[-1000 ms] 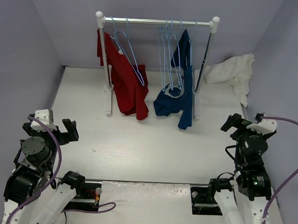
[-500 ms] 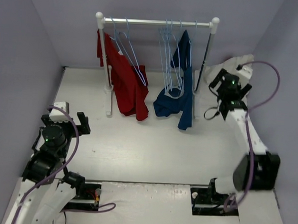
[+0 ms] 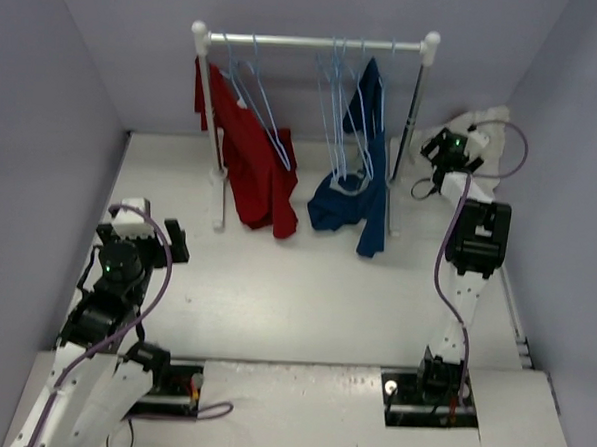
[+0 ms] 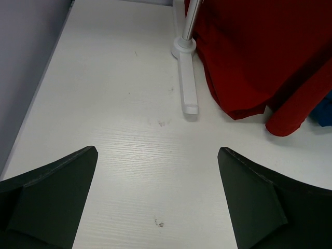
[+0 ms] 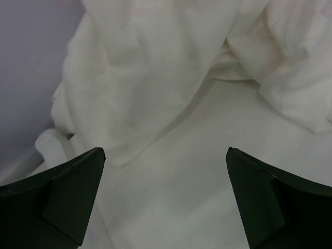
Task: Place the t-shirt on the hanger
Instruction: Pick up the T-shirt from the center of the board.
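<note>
A white table (image 3: 305,284) with a faint wood grain is closed in by three plain lavender walls. The back wall (image 3: 310,9) stands along its far edge, the left wall (image 3: 54,121) and right wall (image 3: 581,178) along its sides. Near the far edge stands a rack (image 3: 318,43): a metal bar across two white-capped posts. Each post rests on a long white foot (image 4: 188,88) that runs towards the near edge. A red shirt (image 3: 251,166) hangs at the rack's left end and a blue shirt (image 3: 371,147) nearer the right end, both hanging low. The light is even and soft, with only faint shadows. A few small dark scuffs (image 4: 162,123) mark the table near the left foot.
</note>
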Action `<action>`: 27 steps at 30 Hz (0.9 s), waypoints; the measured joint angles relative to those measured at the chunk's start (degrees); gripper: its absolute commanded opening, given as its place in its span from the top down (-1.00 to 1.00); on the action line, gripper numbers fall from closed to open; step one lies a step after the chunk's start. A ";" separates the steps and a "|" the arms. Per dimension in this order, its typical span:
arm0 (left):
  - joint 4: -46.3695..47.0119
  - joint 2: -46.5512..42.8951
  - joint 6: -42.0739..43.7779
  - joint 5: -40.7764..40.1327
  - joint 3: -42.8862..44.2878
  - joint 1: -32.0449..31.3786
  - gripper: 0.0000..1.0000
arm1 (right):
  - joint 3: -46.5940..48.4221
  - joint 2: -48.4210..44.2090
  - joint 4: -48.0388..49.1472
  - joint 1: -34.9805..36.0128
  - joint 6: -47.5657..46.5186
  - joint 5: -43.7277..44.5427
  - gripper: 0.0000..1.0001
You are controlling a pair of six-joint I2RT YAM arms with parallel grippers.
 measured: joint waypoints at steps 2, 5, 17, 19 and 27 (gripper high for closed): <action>0.10 1.14 0.00 0.46 0.00 0.22 -0.95 | 3.07 4.25 1.57 -1.38 0.94 -2.00 -0.99; 0.18 2.67 0.02 1.24 0.00 0.33 -0.95 | 8.18 10.78 3.17 -2.96 2.49 -4.75 -0.91; 0.56 6.71 0.02 3.60 0.00 1.05 -0.95 | 22.29 23.05 7.34 -4.72 3.87 -12.51 0.92; 0.62 6.76 0.02 3.95 0.00 1.05 -0.95 | 21.88 23.11 7.67 -4.59 3.57 -12.97 1.00; 0.82 5.01 0.02 4.58 0.00 1.09 -0.95 | 3.49 8.33 8.09 -3.87 -1.98 -10.98 1.00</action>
